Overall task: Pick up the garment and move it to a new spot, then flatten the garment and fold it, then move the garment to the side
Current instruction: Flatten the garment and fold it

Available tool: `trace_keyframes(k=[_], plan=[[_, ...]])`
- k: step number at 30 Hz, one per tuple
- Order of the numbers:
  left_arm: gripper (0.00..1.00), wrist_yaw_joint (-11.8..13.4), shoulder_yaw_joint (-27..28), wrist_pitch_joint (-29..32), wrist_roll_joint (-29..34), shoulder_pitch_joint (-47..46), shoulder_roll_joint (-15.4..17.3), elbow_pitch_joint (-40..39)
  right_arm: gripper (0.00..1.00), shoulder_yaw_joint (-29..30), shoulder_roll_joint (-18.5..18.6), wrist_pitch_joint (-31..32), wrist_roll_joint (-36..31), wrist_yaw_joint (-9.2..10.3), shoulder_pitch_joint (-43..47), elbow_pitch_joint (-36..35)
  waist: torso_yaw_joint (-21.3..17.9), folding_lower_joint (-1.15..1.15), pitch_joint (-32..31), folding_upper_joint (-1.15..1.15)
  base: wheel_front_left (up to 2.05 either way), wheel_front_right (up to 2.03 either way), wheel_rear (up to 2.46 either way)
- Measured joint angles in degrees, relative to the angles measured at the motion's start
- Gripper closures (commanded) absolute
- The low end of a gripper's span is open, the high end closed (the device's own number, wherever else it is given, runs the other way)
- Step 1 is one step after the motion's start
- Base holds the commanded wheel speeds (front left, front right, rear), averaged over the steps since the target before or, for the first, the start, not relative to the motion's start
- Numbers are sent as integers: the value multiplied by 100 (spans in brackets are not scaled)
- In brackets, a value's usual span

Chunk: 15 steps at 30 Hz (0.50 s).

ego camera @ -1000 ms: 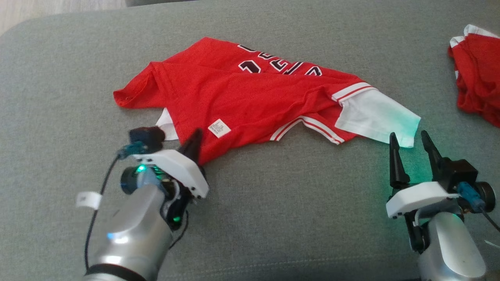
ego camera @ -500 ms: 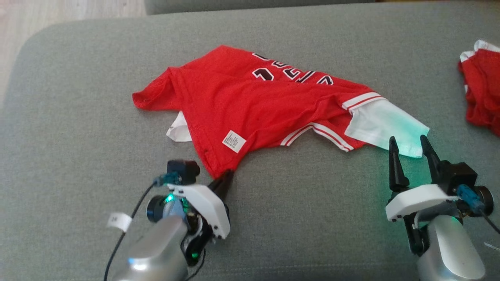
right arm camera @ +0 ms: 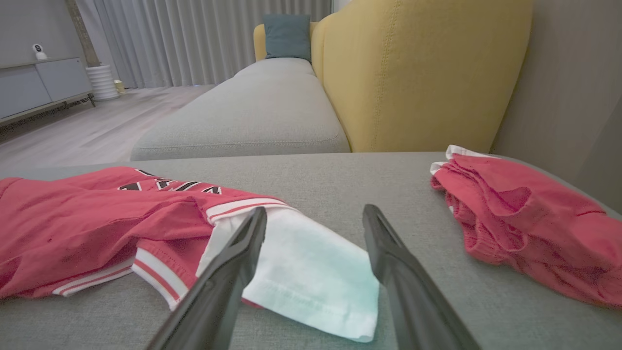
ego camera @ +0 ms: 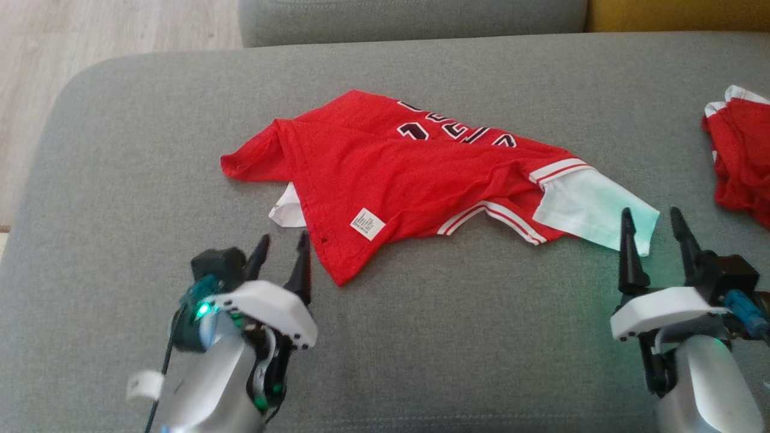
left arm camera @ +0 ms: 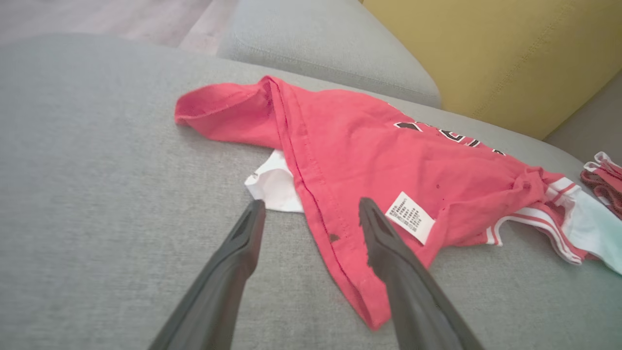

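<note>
The garment point(ego camera: 409, 180), a red jersey with black numbers, striped trim and white sleeves, lies crumpled and partly doubled over in the middle of the grey cushion point(ego camera: 457, 337). My left gripper point(ego camera: 283, 240) stands open just left of the jersey's near pointed hem corner, holding nothing. In the left wrist view the left gripper point(left arm camera: 312, 203) has its fingers either side of the garment's point(left arm camera: 388, 160) seamed hem edge, above it. My right gripper point(ego camera: 650, 213) is open at the white sleeve point(right arm camera: 311, 272), the right gripper point(right arm camera: 315, 210) framing the sleeve's end without gripping it.
A second crumpled red garment point(ego camera: 740, 162) lies at the cushion's right edge. A yellow sofa back point(right arm camera: 418, 73) rises beyond it, and another grey cushion point(ego camera: 409, 18) sits behind. The cushion's rounded left edge drops to a wooden floor point(ego camera: 90, 36).
My left gripper has let go of the jersey's hem corner and opened, ending up left of it. The corner now lies on the cushion. The head camera has shifted.
</note>
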<state>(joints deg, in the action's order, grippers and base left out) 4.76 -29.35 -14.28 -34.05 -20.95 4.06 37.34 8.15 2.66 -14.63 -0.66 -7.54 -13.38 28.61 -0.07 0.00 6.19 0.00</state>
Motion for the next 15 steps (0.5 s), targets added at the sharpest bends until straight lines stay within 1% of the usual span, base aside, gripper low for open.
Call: trace_keyframes(k=[3, 8, 9, 12, 15], plan=[[0, 266, 467, -1, 532, 460, 1, -515, 0, 132, 0, 0, -64, 0, 51, -120, 14, 0, -74, 0, 0, 0, 0], [0, 502, 1018, 0, 1367, 1092, -10, -1032, 0, 148, 0, 0, -111, 0, 153, -219, 32, 0, -170, 0, 0, 0, 0], [0, 537, 1094, -1, 1497, 1169, -18, -1129, 0, 149, 0, 0, -112, 0, 166, -221, 39, 0, -180, 0, 0, 0, 0], [0, 542, 1241, 0, 1893, 1305, -30, -1251, 0, 124, 0, 0, -145, 0, 244, -215, 54, 0, -197, 0, 0, 0, 0], [0, 539, 1355, -1, 2145, 1410, -63, -1333, 0, 90, 0, 0, -144, 0, 254, -204, 61, 0, -200, 0, 0, 0, 0]])
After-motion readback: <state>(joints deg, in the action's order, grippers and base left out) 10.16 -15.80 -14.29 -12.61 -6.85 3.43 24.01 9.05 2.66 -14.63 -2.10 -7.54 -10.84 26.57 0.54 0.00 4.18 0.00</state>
